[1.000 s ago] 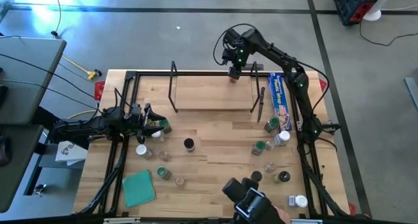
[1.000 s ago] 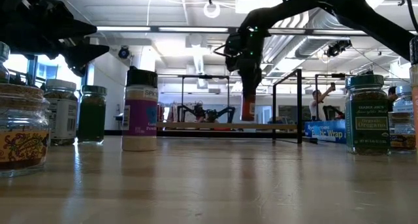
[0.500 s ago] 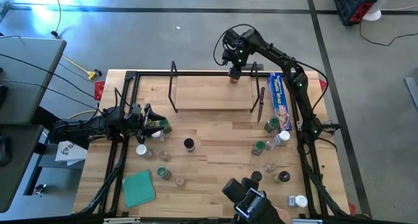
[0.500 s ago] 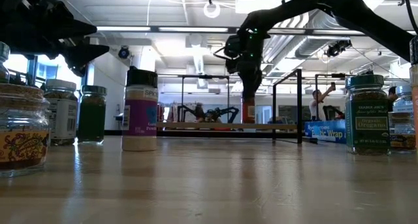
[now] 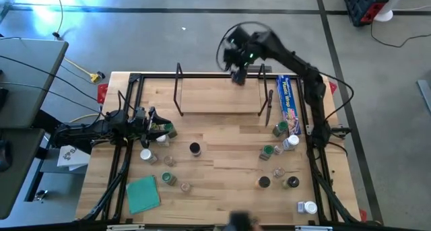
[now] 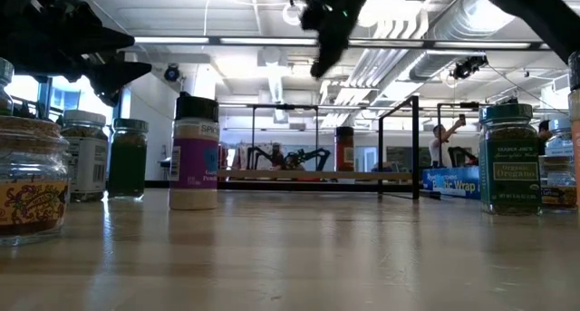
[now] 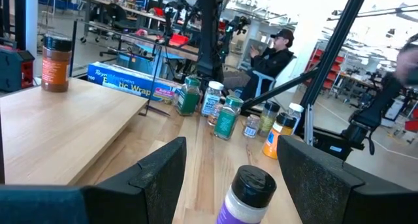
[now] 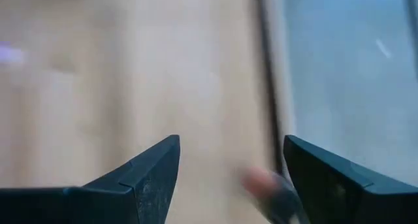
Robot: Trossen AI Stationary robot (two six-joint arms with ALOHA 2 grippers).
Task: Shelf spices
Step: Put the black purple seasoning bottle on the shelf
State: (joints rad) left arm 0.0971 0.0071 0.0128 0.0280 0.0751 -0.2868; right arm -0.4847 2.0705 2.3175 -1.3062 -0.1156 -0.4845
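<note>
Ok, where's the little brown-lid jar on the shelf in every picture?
High view: can't make it out; the right hand hangs over the shelf's far edge.
Low view: the brown-lid jar stands mid-picture on the shelf.
Left wrist view: far left, upright on the shelf board.
Right wrist view: maybe the reddish blur; can't tell.
Landmark: the blue wrap box beside the shelf.

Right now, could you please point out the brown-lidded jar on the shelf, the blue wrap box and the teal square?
Brown-lidded jar [image 6: 344, 149]: low view, its body.
Blue wrap box [image 5: 289, 95]: high view, its top face.
Teal square [image 5: 143, 193]: high view, its centre.
</note>
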